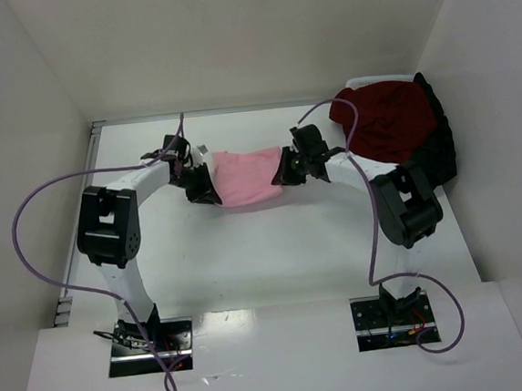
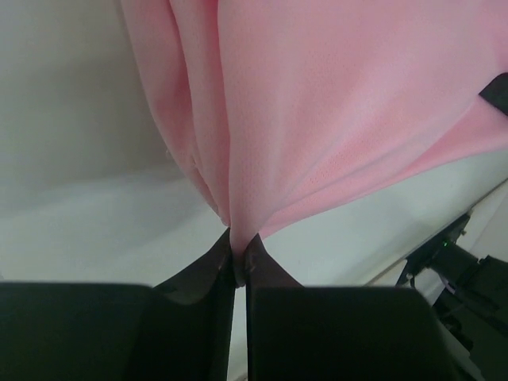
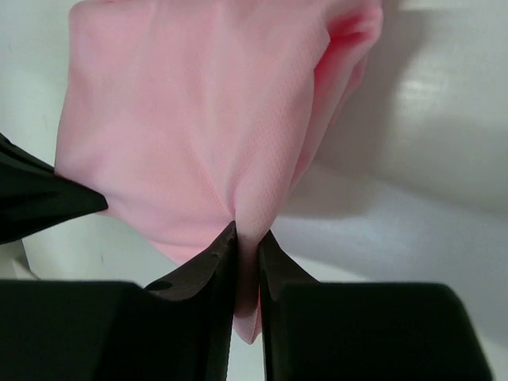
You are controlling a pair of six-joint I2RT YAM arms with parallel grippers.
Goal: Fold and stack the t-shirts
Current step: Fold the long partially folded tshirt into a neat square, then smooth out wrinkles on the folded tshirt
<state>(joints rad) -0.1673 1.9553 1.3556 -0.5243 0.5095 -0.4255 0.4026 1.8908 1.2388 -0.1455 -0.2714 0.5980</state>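
We are looking at a robotics lab test cell. A bare white counter (image 1: 276,267) is boxed in by plain white panels (image 1: 229,43). The left arm (image 1: 108,229) and the right arm (image 1: 408,205) are bolted to metal base plates (image 1: 177,335) with exposed wiring, and loose purple cables (image 1: 15,237) loop over the counter.

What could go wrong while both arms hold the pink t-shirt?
1. The left fingers and right fingers each pinch only a thin bunch of the pink t-shirt; a pull apart may slip it free.
2. The cloth is gathered in creases at both grips, so the fold may come out uneven.
3. The right arm's purple cable runs across the dark red t-shirt and might drag it.
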